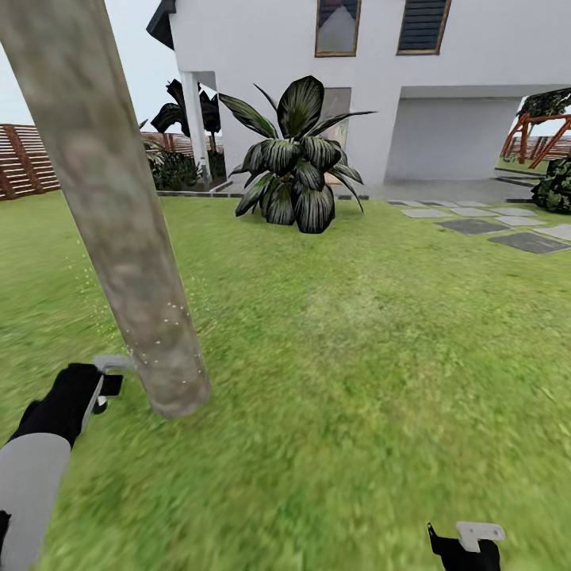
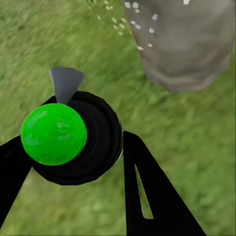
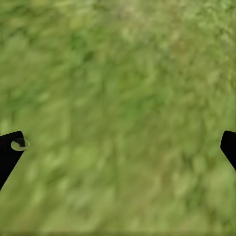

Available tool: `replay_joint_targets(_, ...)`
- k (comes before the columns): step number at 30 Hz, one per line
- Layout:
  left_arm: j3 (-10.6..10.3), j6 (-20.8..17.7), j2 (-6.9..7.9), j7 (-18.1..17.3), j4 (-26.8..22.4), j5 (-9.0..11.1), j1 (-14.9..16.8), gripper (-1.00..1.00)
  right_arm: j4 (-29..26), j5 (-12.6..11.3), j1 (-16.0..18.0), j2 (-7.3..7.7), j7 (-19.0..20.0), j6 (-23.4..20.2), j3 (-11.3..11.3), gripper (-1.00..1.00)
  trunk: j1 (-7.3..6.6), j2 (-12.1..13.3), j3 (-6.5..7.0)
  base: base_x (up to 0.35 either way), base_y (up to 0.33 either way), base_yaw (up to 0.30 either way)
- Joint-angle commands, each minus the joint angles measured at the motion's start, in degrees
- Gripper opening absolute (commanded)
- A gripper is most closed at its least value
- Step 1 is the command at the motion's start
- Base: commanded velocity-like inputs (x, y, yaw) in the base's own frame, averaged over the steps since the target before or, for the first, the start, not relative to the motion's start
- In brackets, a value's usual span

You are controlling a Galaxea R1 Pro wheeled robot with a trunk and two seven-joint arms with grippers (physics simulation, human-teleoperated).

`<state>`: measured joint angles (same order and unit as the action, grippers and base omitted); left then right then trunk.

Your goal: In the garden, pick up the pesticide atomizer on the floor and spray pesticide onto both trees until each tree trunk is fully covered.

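Head view: the left pincer [image 1: 107, 386] sits low beside the base of the tree trunk [image 1: 119, 230], holding something small that is hard to make out here; whitish pesticide specks [image 1: 162, 329] dot the bark. The right pincer [image 1: 468, 543] is cut off at the frame's lower edge.

Left wrist view: the fingers [image 2: 147, 187] pinch the pesticide atomizer [image 2: 73, 140], with the speckled trunk [image 2: 184, 42] near.

Right wrist view: two fingertips [image 3: 11, 150] stand spread wide over the lawn [image 3: 118, 98], holding nothing.
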<state>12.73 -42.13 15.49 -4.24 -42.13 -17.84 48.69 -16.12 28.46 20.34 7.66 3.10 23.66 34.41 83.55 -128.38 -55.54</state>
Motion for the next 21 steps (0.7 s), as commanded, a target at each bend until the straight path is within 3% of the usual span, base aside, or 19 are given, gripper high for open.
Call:
replay_joint_targets(1, 0.1, -1.0, 0.73, -1.6, -0.1, -0.2, 0.6, -1.0, 0.0, 0.3, 0.1, -0.02, 0.3, 0.2, 0.5, 1.0, -0.01, 0.0, -0.06, 0.0, 0.0, 0.0)
replay_joint_targets(4, -0.5, -1.5, 1.41, -2.5, -0.1, -0.2, 0.5, -1.0, 0.0, 0.3, 0.1, -0.02, 0.3, 0.2, 0.5, 1.0, -0.01, 0.0, -0.06, 0.0, 0.0, 0.0)
replay_joint_targets(8, -3.9, -1.7, 1.2, -3.0, -0.2, 0.0, 0.5, -1.0, 0.0, 0.3, 0.1, -0.02, 0.3, 0.2, 0.5, 1.0, -0.01, 0.0, -0.06, 0.0, 0.0, 0.115)
replay_joint_targets(14, -4.3, -1.7, 1.96, -11.5, -0.3, -0.3, 1.1, -1.0, 0.0, 0.3, 0.1, -0.02, 0.3, 0.2, 0.5, 1.0, -0.01, 0.0, -0.06, 0.0, 0.0, 0.21)
replay_joint_targets(16, -4.3, -1.7, 3.03, -12.5, -0.3, -0.3, 0.9, -1.0, 0.0, 0.3, 0.1, -0.02, 0.3, 0.2, 0.5, 1.0, -0.01, 0.0, -0.06, 0.0, 0.0, 0.022)
replay_joint_targets(21, -4.3, -1.7, 3.22, -12.8, -2.1, -0.1, 0.4, -1.0, 0.0, 0.3, 0.1, -0.02, 0.3, 0.2, 0.5, 1.0, -0.01, 0.0, -0.06, 0.024, -0.012, 0.004)
